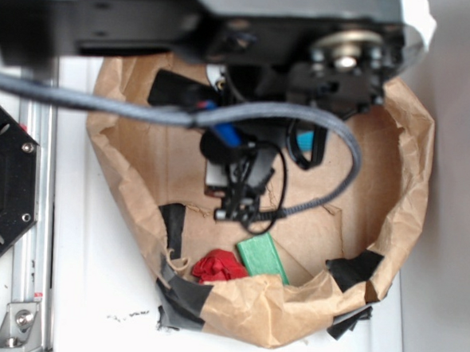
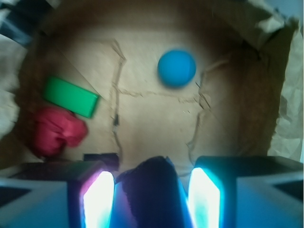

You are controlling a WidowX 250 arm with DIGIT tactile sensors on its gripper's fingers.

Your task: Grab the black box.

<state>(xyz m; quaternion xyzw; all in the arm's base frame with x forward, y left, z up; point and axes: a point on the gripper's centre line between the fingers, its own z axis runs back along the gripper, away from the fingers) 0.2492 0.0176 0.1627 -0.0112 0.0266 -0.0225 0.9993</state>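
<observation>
In the wrist view the black box [image 2: 149, 190] stands as a dark rounded block between my two glowing finger pads, filling the gap. My gripper [image 2: 152, 173] is shut on it and holds it well above the brown paper floor. In the exterior view my gripper [image 1: 237, 204] hangs over the middle of the paper-lined bin, and the arm and cable hide the box there.
A blue ball [image 2: 176, 68] lies on the floor ahead, also in the exterior view [image 1: 304, 139]. A green block [image 2: 70, 97] and a red crumpled lump [image 2: 57, 130] lie at the left. Crumpled paper walls [image 1: 394, 186] with black tape patches [image 1: 172, 224] ring the bin.
</observation>
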